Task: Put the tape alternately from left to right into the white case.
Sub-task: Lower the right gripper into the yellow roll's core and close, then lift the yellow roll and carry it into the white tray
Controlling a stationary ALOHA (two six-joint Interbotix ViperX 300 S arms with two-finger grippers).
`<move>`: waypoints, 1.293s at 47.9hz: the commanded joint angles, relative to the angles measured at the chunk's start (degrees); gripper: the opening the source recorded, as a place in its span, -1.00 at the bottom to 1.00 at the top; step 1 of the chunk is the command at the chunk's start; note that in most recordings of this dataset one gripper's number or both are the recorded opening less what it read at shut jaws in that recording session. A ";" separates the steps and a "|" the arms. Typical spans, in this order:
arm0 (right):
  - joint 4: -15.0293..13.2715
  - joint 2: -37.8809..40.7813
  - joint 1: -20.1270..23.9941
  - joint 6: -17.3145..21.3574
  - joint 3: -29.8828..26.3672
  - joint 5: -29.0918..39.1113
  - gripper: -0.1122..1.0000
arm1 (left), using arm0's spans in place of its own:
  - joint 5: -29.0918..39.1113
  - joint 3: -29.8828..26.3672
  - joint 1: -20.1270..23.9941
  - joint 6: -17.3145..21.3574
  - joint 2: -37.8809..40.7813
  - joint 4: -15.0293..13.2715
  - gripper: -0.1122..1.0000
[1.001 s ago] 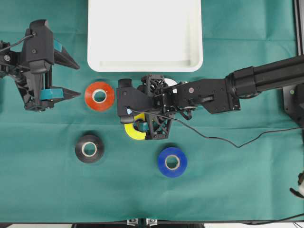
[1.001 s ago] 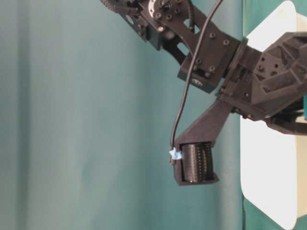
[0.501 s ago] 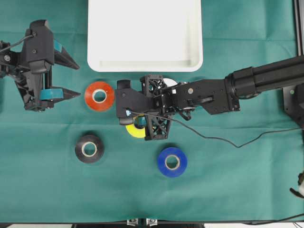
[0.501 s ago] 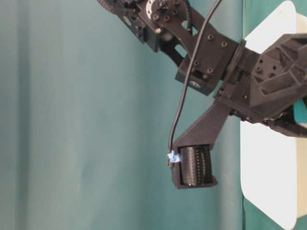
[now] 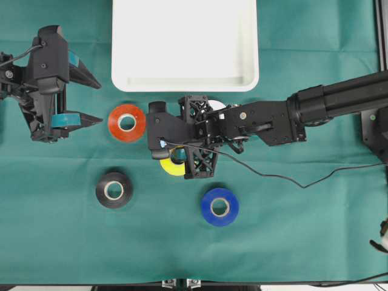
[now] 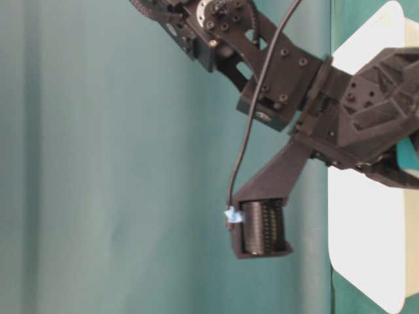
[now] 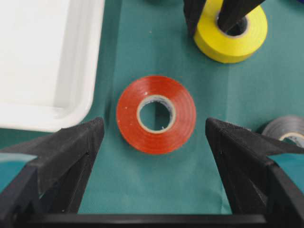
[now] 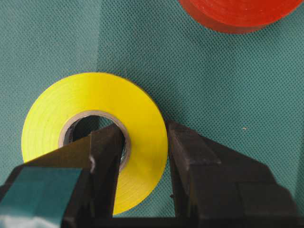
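Right tool (image 8: 145,142) is pinching the wall of the yellow tape roll (image 8: 95,123), one finger down inside the core hole, the other pressed on the outer face. From overhead that roll (image 5: 173,167) sits mid-desk, mostly hidden under the black arm, just below the white case (image 5: 185,45). The case lies at the far edge of the green cloth (image 5: 291,230) with nothing inside it that I can see.

Left tool (image 5: 76,97) hangs over the left side of the desk with its fingers spread wide, gripping nothing. Its wrist view looks straight down at the red tape roll (image 7: 156,114), which lies flat between the two open fingers but apart from both. Overhead, that red roll (image 5: 127,122) is just left of the right arm's tool.

Black tape roll (image 5: 114,189) sits lower left, blue tape roll (image 5: 219,207) lower middle, both flat and well apart.

No readable brand or writing on any roll or on the case.
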 commanded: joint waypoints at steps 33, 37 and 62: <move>-3.87 -10.81 -3.25 0.18 -1.14 3.43 -0.24 | 1.32 -0.62 0.09 0.00 -0.79 -0.09 0.12; -3.87 -12.22 -4.75 0.18 -0.62 4.75 -0.24 | 1.32 -0.53 0.09 0.00 -0.79 0.00 0.12; -4.75 -19.78 -19.51 0.00 7.82 4.83 -0.24 | 0.97 0.00 0.09 0.00 -0.88 -0.09 0.12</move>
